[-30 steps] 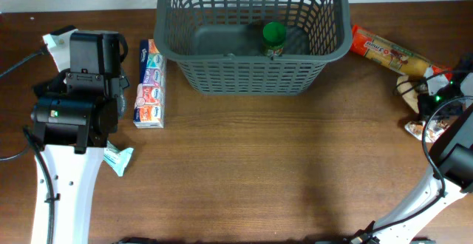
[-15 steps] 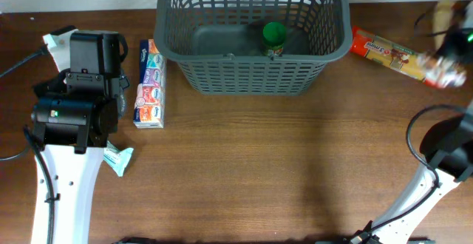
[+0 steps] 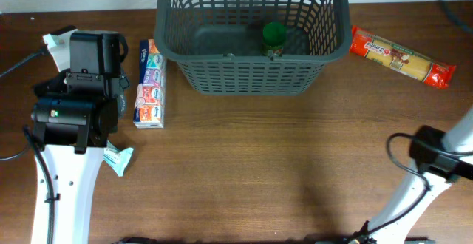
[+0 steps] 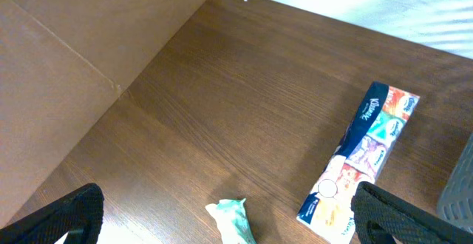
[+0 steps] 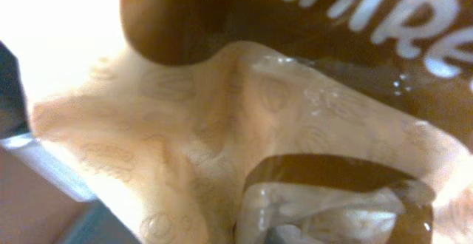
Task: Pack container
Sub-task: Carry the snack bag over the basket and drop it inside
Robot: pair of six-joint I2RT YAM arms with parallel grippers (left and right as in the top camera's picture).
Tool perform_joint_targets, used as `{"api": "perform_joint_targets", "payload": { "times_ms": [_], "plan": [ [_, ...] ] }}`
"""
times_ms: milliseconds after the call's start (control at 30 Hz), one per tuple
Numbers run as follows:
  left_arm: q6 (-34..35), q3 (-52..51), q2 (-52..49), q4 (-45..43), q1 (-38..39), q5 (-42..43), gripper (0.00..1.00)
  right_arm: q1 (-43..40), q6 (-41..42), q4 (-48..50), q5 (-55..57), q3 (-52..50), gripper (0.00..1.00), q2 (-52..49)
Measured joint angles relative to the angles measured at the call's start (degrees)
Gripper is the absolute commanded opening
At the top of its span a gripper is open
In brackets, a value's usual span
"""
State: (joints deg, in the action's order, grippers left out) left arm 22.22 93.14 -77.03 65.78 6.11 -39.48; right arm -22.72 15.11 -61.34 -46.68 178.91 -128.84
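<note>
Right of the left pincer [image 4: 232, 228], well apart, the container [image 3: 251, 75].

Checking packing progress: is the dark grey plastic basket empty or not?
Not empty: the dark grey lattice basket holds one green-capped bottle on its floor; nothing else shows inside.

My overhead camera looks straight down on the table [image 3: 259, 170], taking in the container [image 3: 251, 78] at its far edge. The left wrist camera looks down at a slant from nearer, sharing the tissue pack [image 4: 362, 155] and crumpled teal wrapper [image 4: 233, 220] with it. The right wrist camera sits hard against a crinkled packet [image 5: 222, 163], which fills its frame.
</note>
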Motion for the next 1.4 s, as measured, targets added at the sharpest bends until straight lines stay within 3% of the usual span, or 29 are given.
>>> {"api": "perform_joint_targets", "payload": {
  "times_ms": [133,300,533,733,1100,1200,1267,1400],
  "plan": [
    [0.0,0.0,0.0,0.0,0.0,0.0,0.99,11.1,1.9,1.4,0.7,-1.2,0.04,0.0],
    [0.0,0.0,0.0,0.0,0.0,0.0,0.99,25.7,-2.2,1.4,6.3,-5.9,0.04,0.0],
    [0.0,0.0,0.0,0.0,0.0,0.0,0.99,39.2,-9.2,2.2,24.4,-17.7,0.04,0.0],
    [0.0,0.0,0.0,0.0,0.0,0.0,0.99,38.9,-10.9,6.8,34.1,-30.5,0.04,-0.2],
    [0.0,0.0,0.0,0.0,0.0,0.0,0.99,33.3,-11.1,7.9,38.2,-47.8,0.04,-0.8],
    [0.0,0.0,0.0,0.0,0.0,0.0,0.99,32.9,-10.9,7.9,38.3,-49.6,0.13,-0.8],
    [0.0,0.0,0.0,0.0,0.0,0.0,0.99,32.8,-10.8,7.8,38.5,-50.5,0.25,-0.8],
    [0.0,0.0,0.0,0.0,0.0,0.0,0.99,32.9,-11.3,8.3,38.5,-50.6,0.30,-0.8]
  ]
}}
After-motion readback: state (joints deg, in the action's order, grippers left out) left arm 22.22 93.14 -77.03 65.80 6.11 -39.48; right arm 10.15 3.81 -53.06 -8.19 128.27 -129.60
